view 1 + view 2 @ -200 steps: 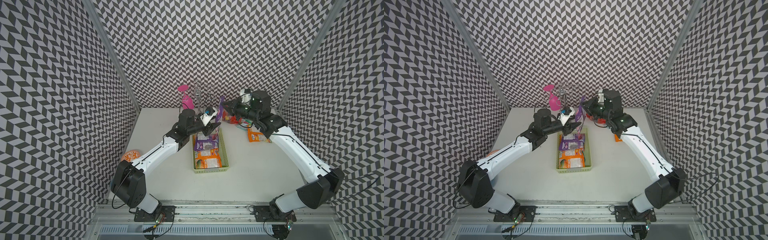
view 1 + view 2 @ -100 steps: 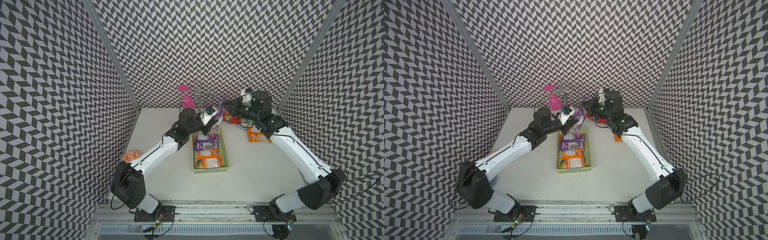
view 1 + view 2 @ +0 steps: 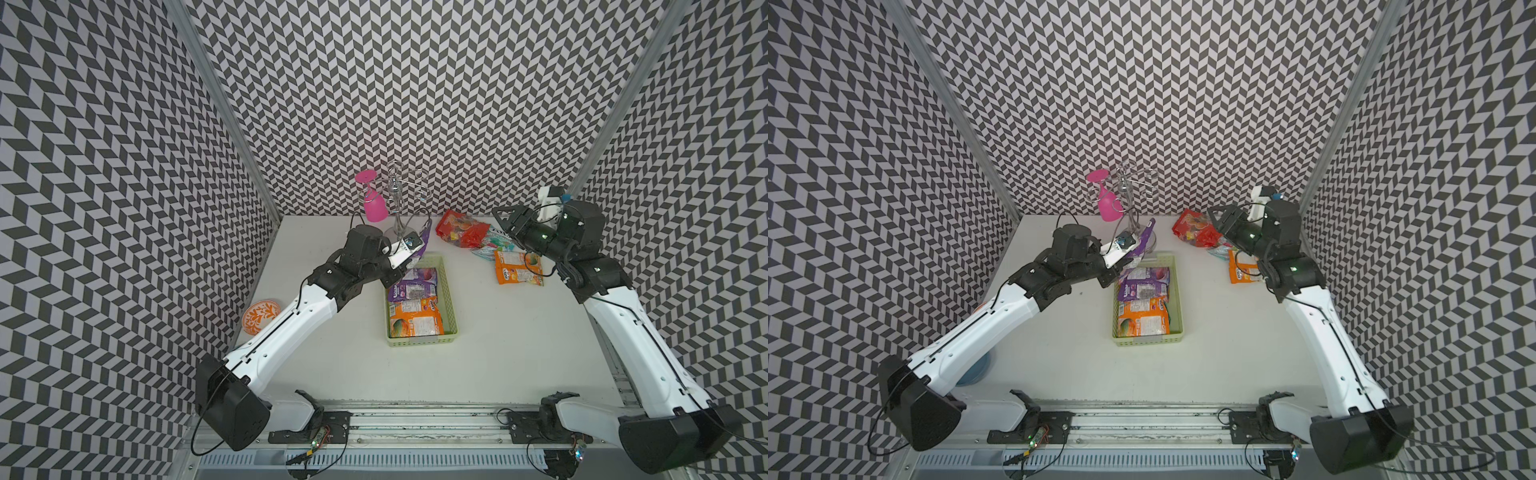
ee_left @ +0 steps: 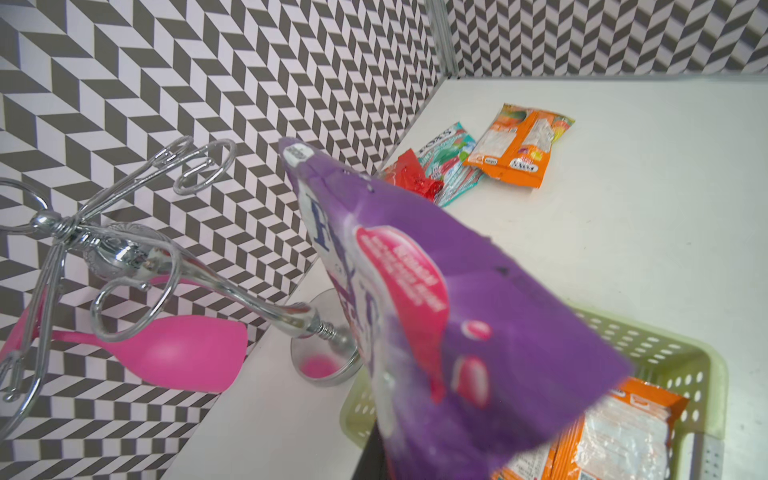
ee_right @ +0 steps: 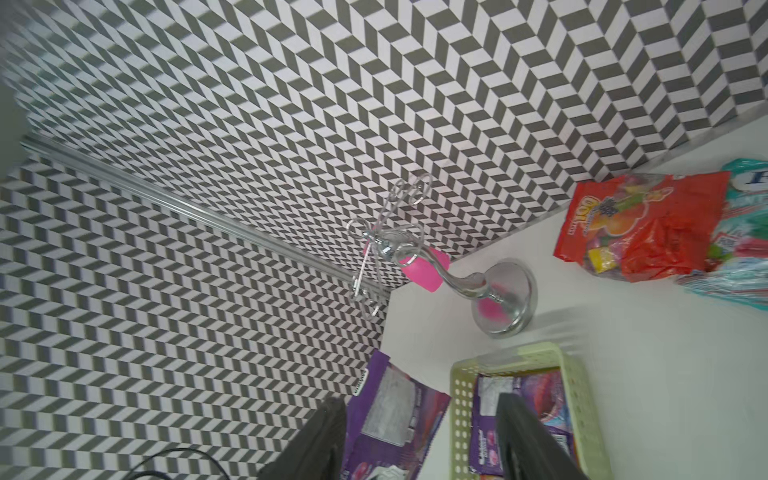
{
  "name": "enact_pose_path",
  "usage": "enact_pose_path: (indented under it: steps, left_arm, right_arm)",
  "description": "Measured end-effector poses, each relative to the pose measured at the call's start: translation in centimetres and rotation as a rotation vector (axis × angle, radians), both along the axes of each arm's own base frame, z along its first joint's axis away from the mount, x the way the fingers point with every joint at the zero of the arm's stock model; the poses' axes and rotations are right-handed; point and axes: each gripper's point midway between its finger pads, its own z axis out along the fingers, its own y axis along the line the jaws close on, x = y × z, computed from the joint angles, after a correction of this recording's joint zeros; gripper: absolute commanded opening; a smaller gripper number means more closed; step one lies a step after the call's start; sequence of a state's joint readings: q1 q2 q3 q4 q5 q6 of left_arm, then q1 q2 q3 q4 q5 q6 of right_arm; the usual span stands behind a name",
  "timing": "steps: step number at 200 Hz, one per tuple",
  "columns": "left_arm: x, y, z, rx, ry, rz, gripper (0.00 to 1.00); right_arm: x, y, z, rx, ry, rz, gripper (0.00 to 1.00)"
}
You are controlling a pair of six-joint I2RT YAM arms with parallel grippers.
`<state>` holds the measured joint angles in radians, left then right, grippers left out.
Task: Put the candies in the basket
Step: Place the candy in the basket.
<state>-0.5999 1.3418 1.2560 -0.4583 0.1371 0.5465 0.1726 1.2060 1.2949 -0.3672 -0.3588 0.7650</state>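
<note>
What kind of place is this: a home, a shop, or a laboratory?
Most likely a laboratory robot test booth: chevron-patterned walls enclose a white table, the left arm and right arm are mounted on a metal rail at its front, and candy bags and a basket look like props.

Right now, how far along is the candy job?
Done: a purple bag and an orange bag lie in the basket. In hand: the left gripper holds a second purple bag by the basket's far end; the right gripper is open. Remaining: red bag, teal bag and loose orange bag lying outside.
</note>
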Motion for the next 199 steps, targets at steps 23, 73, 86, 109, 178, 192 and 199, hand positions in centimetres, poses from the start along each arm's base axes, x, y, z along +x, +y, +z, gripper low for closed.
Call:
enact_pose_path:
  steps: [23,73,86,109,178,192,199]
  left_arm:
    - [-0.2,-0.5,-2.4,0.125,0.000,0.012,0.00]
    - [-0.7,-2.7,-10.7,0.484,0.067,0.048,0.00]
    - [-0.5,-2.4,-11.3,0.532,0.063,0.070,0.00]
    - [0.1,-1.2,-10.9,0.588,0.021,0.125,0.00]
    - [1.6,-0.9,-11.8,0.764,-0.105,0.189,0.00]
    - [2.0,-0.8,-12.6,0.801,-0.111,0.195,0.00]
    - [2.2,-0.8,-13.0,0.821,-0.114,0.197,0.00]
  right_arm:
    - [-0.2,-1.4,-3.2,-0.095,0.030,-0.022,0.81]
    - [-1.3,-4.5,-7.4,-0.333,0.013,-0.107,0.99]
    - [-1.9,-5.5,-8.3,-0.394,0.002,-0.135,0.99]
    - [-2.7,-6.6,-9.7,-0.474,-0.017,-0.168,0.99]
    - [-3.4,-8.0,-14.2,-0.574,0.011,-0.198,0.99]
    - [-3.3,-8.1,-14.0,-0.581,0.001,-0.205,0.99]
    - [-3.3,-8.1,-13.8,-0.582,-0.007,-0.209,0.99]
